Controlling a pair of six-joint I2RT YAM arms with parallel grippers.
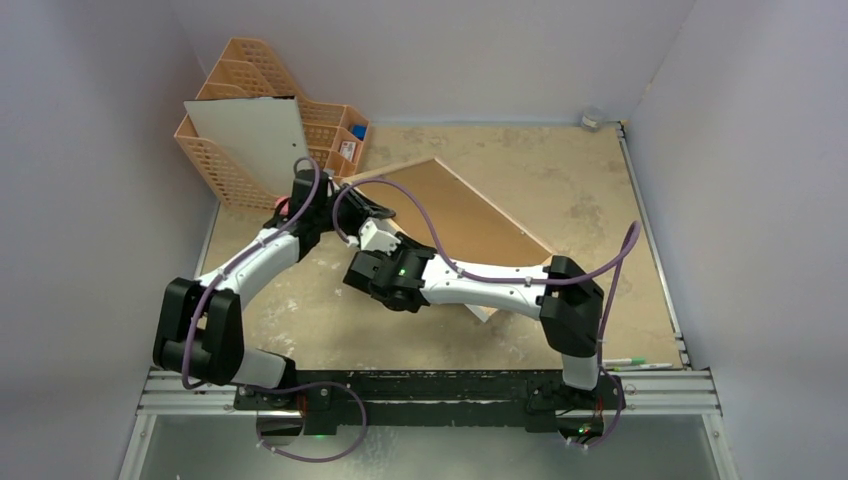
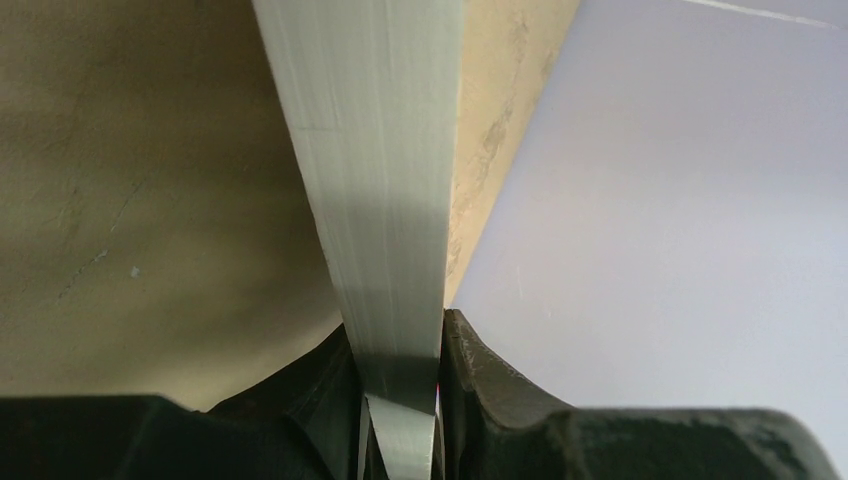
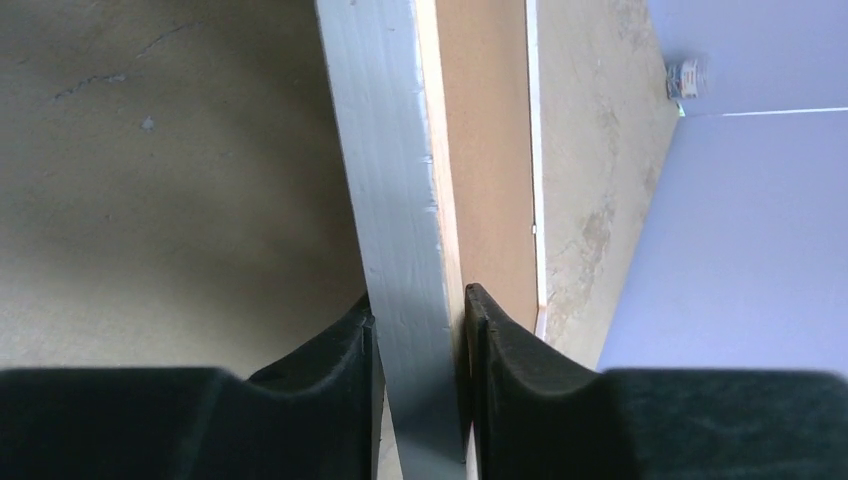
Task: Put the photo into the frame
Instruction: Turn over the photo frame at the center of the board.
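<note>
The photo [image 1: 250,145] shows only its plain white reverse and stands upright in the peach organiser at the back left. My left gripper [image 1: 298,195] is shut on the frame's near left edge; in the left wrist view the jaws [image 2: 398,335] pinch its pale edge [image 2: 375,200]. The frame [image 1: 450,215] is tilted over mid-table, rear side up, with brown board inside its light wood rim. My right gripper [image 1: 365,212] is shut on the middle of its near left edge; in the right wrist view the jaws [image 3: 418,305] clamp the white-and-wood edge [image 3: 395,200].
The peach lattice file organiser [image 1: 245,75] stands at the back left with small items in its compartments. A small jar [image 1: 592,118] sits in the back right corner. Pens [image 1: 630,362] lie at the near right edge. Walls enclose three sides.
</note>
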